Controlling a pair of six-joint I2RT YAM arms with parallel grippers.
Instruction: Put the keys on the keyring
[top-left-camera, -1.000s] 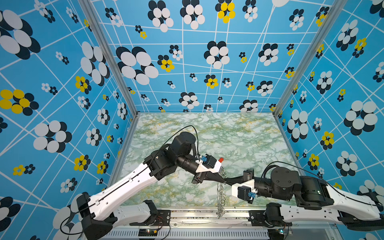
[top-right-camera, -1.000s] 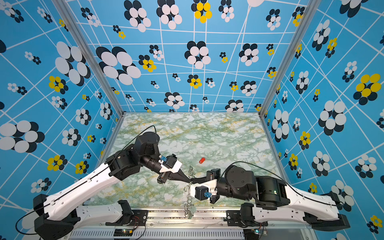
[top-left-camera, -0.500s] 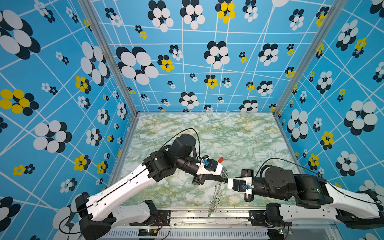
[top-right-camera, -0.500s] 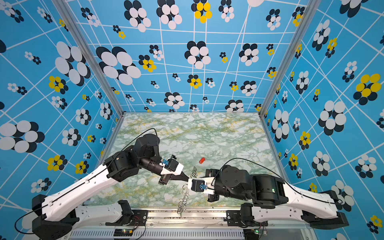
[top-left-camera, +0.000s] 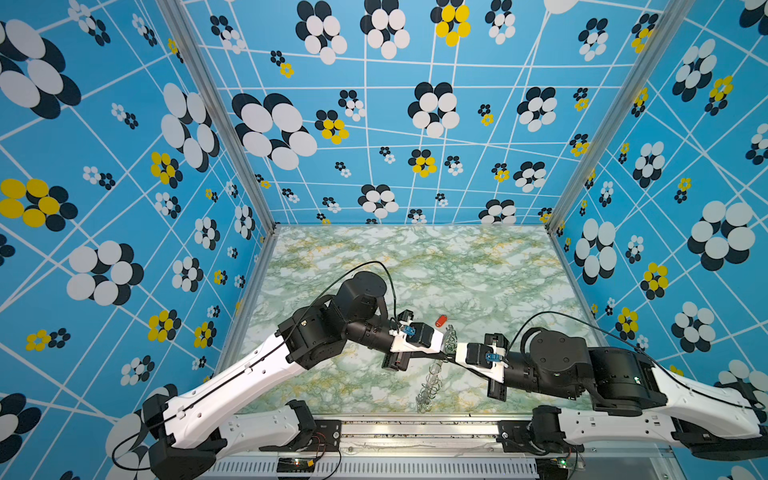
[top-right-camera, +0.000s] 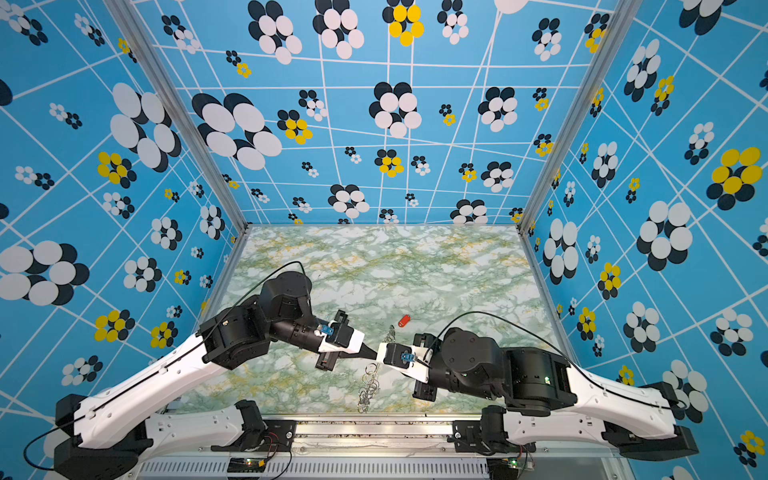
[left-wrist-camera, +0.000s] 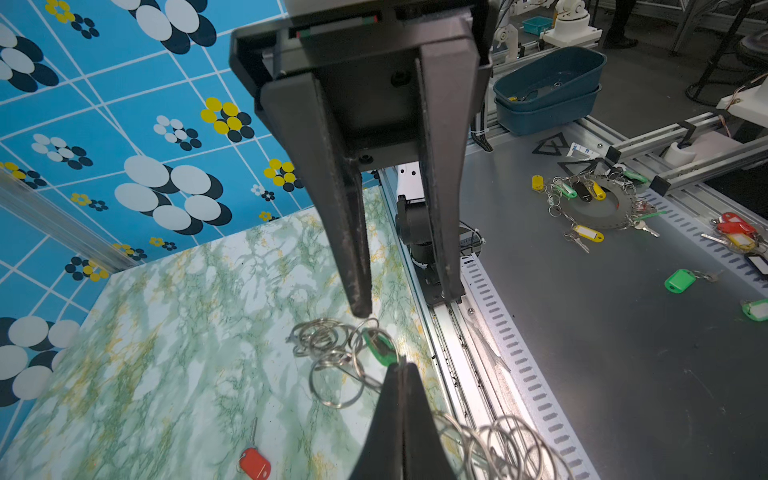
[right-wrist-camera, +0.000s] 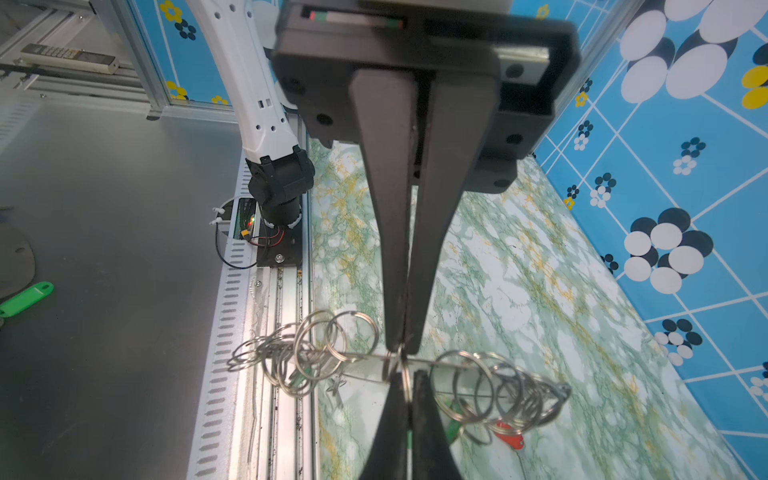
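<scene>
The keyring (top-left-camera: 430, 386) hangs edge-on between both grippers, its wire rings (right-wrist-camera: 498, 386) bunched on either side; it also shows in a top view (top-right-camera: 370, 386). My left gripper (left-wrist-camera: 401, 368) is shut, its tips pinching the keyring's edge (right-wrist-camera: 401, 347). Tip to tip with it, my right gripper (right-wrist-camera: 409, 376) is shut on one wire ring. The green key's tag (left-wrist-camera: 380, 347) hangs right there; I cannot tell whose ring that is. The red key (top-left-camera: 441, 320) lies on the marbled table just beyond, apart from both.
The metal front rail (top-left-camera: 415, 432) runs close under the keyring's low end. Patterned blue walls (top-left-camera: 124, 208) close three sides. On the grey bench outside lie another ring plate with coloured tags (left-wrist-camera: 598, 203), blue tubs (left-wrist-camera: 548, 87) and a loose green tag (left-wrist-camera: 679, 280).
My right arm has hardly moved; its tips still meet the left gripper's. The keyring's hanging end has swung left. The left gripper has hardly moved.
</scene>
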